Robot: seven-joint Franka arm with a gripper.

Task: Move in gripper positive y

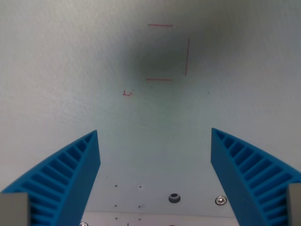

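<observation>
My gripper is open and empty, seen from the wrist view. Its two blue ribbed fingers rise from the lower corners, far apart, with nothing between them. Below them lies a pale white-green table surface. Thin red lines drawn on the surface form three sides of a square near the top centre, with a soft dark shadow over it. A small red scribble sits just left and below that square.
At the bottom edge the surface meets a plate with several small holes, a dark round hole and a screw head.
</observation>
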